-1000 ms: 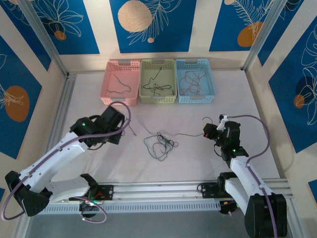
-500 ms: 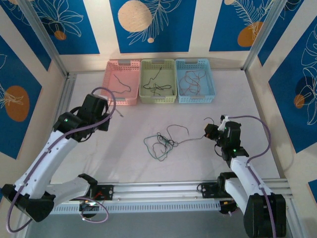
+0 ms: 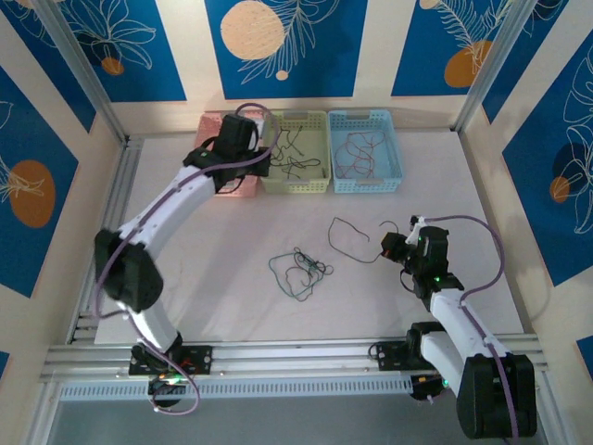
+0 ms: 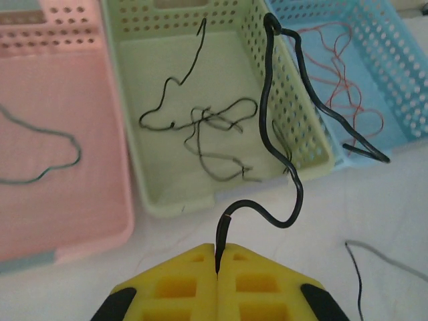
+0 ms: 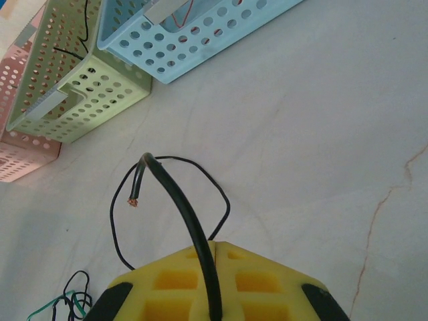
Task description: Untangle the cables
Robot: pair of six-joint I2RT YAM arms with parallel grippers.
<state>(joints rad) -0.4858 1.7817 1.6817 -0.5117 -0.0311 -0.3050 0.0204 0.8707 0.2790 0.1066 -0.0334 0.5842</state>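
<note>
Right wrist: copper-tipped black cable point(image 5: 182, 204)

We observe a white, stone-look table point(image 3: 232, 306) with faint brown veins point(image 5: 374, 234). Cream walls point(image 3: 190, 56) enclose it at the back and on both sides. They carry blue panels point(image 3: 306, 56) printed with white leaf outlines and cream or orange discs point(image 3: 252, 28). Aluminium posts point(image 3: 82, 69) stand at the rear corners. A slotted aluminium rail point(image 3: 296, 357) runs along the near edge. Lighting is even and diffuse.
</note>
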